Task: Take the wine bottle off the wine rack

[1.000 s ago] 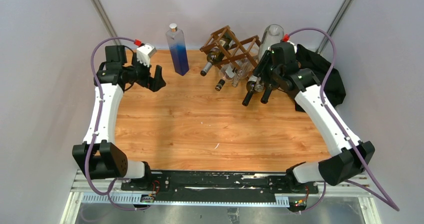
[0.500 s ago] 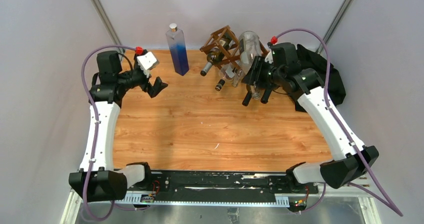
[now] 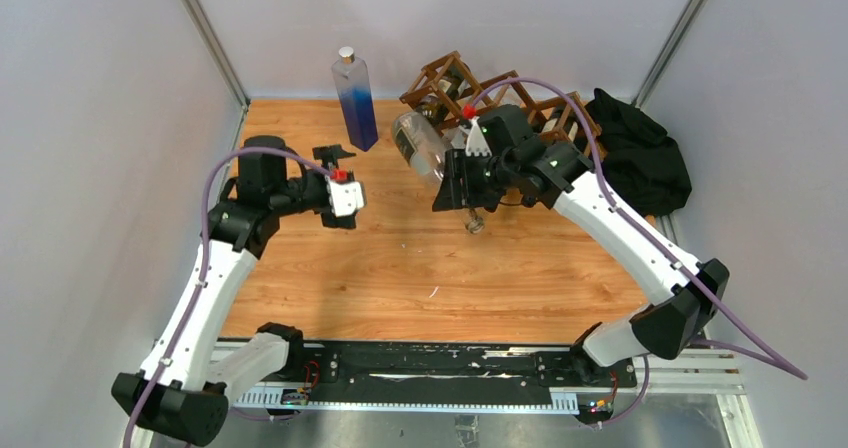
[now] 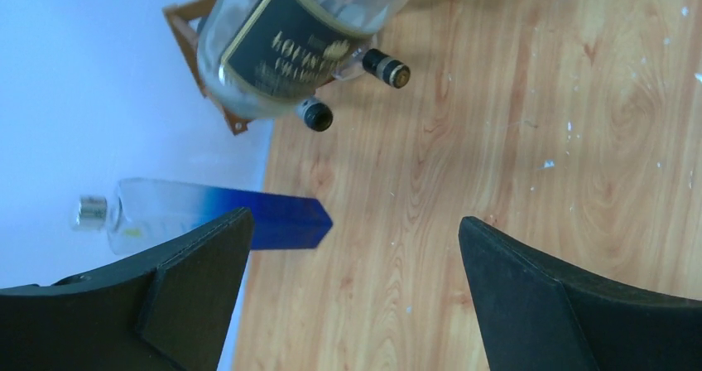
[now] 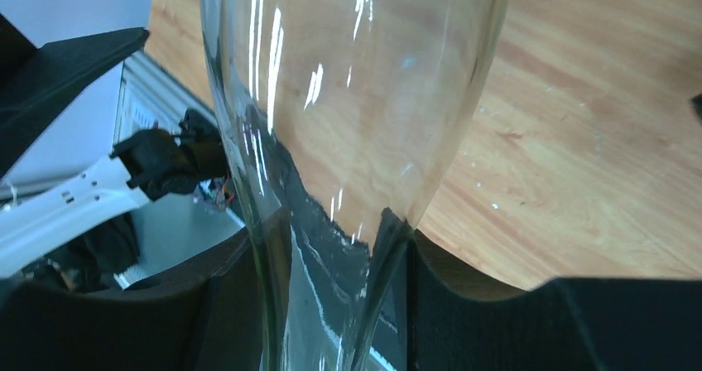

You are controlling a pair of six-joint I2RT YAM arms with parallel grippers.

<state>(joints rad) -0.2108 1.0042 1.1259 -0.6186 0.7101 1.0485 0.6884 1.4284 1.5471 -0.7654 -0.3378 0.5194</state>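
A clear glass wine bottle with a dark label hangs tilted above the table, left of and in front of the brown lattice wine rack. My right gripper is shut on its neck, and the mouth points down at the table. In the right wrist view the glass fills the frame, with the black fingers pressed on the narrowing neck. My left gripper is open, left of the bottle and apart from it. Its wrist view shows the labelled bottle ahead, beyond the spread fingers.
A tall blue-tinted square bottle stands upright at the back left. Two dark-capped bottle necks stick out of the rack toward the front. A black cloth heap lies at the back right. Grey walls close in both sides.
The right arm has pulled the clear bottle out of the rack and carried it left and forward. The left arm has swung in from the back left toward the middle, jaws still wide.
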